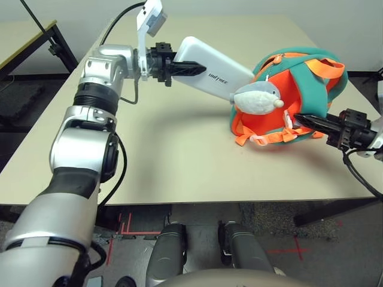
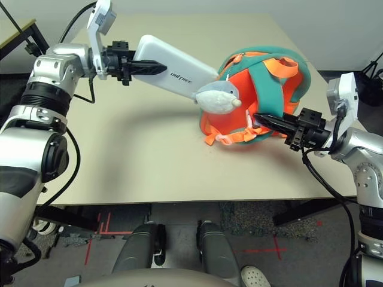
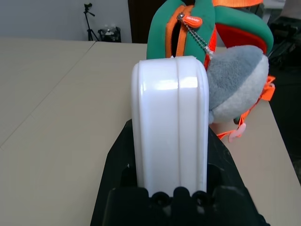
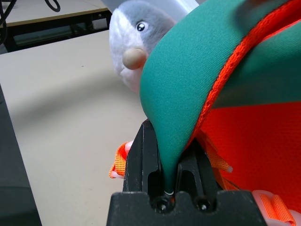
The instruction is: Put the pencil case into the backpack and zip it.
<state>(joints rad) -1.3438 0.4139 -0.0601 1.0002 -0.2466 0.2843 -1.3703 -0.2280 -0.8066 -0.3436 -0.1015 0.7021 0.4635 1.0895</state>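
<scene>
Pale wall [image 1: 239,18] across the top; beige table [image 1: 161,161] mid-frame; grey floor [image 1: 353,239] below, red tape [image 1: 143,232] lower left.

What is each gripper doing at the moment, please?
Left gripper: closed on the white case, held above the table.
Right gripper: closed on a teal strap of the backpack.

Backpack [image 1: 287,107] on the table [image 1: 161,155], plush toy [image 1: 257,98] at its side, between pencil case [image 1: 212,69] and backpack.
</scene>
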